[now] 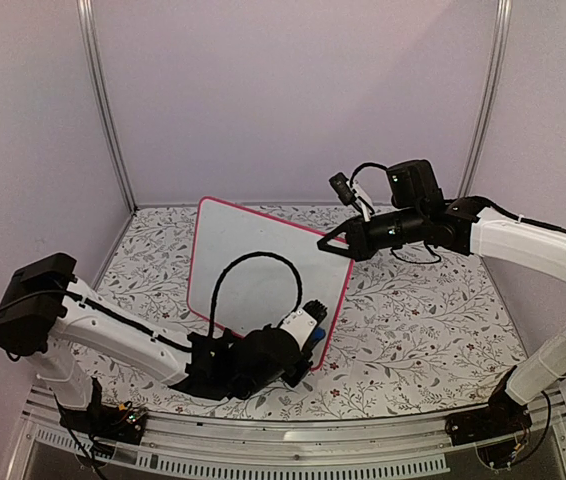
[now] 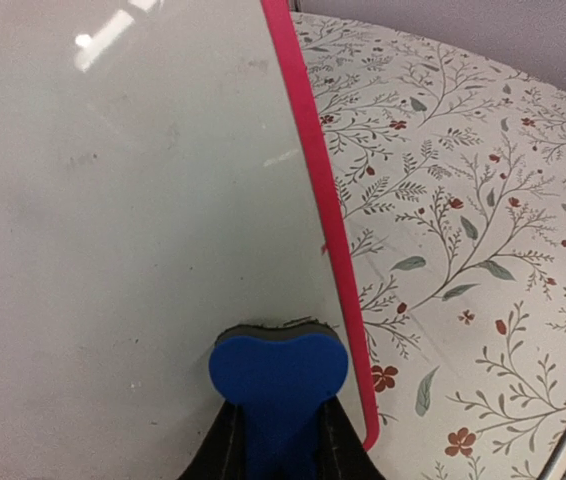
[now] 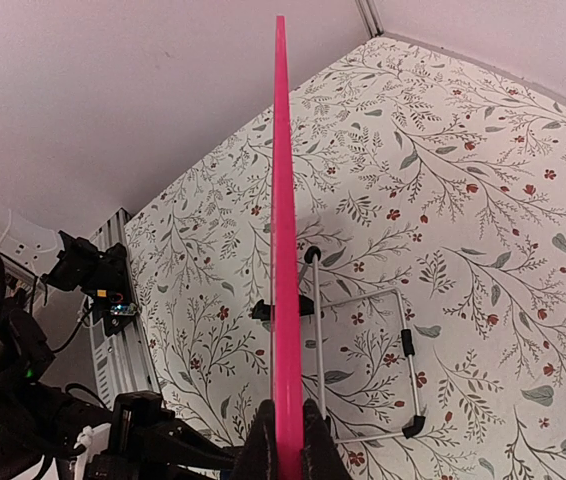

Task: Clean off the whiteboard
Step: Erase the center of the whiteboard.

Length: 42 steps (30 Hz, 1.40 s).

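A whiteboard [image 1: 263, 265] with a pink frame stands upright in the middle of the table [image 1: 433, 320], its white face showing only faint smudges. The right gripper [image 1: 335, 238] pinches its top edge near the right corner. The left gripper [image 1: 312, 320] is clamped on a blue eraser [image 2: 278, 370] that presses against the board's lower right corner. The left arm hides the board's bottom edge from above, and the left fingers are mostly cropped.

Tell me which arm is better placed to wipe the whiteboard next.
Left. The left gripper is shut on the blue eraser, whose pad sits against the whiteboard face near a lower corner. The right gripper is shut on the board's pink frame, apparently steadying it, so it is not free to wipe.
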Each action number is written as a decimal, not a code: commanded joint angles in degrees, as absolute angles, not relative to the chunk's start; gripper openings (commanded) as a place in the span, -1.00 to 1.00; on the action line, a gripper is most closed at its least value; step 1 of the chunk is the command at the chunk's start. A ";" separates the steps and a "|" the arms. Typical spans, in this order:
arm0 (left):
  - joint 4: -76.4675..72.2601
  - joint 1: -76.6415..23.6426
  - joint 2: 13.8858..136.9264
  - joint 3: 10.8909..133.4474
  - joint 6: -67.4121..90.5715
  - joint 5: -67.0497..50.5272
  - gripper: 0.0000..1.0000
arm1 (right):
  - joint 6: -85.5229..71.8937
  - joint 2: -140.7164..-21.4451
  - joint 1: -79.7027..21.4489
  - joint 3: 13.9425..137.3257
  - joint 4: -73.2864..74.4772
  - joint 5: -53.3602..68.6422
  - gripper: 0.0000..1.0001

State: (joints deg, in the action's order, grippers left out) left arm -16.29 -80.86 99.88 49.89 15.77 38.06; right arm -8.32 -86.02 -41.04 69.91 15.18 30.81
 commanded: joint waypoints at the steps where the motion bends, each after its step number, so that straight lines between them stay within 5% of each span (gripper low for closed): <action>1: -18.07 -78.67 97.31 51.26 13.93 38.91 -1.00 | -6.24 -87.23 -42.36 68.84 18.69 32.43 -1.00; 42: -6.11 -79.61 108.14 47.90 28.30 33.49 -1.00 | -6.16 -87.28 -42.36 69.18 18.89 32.43 -1.00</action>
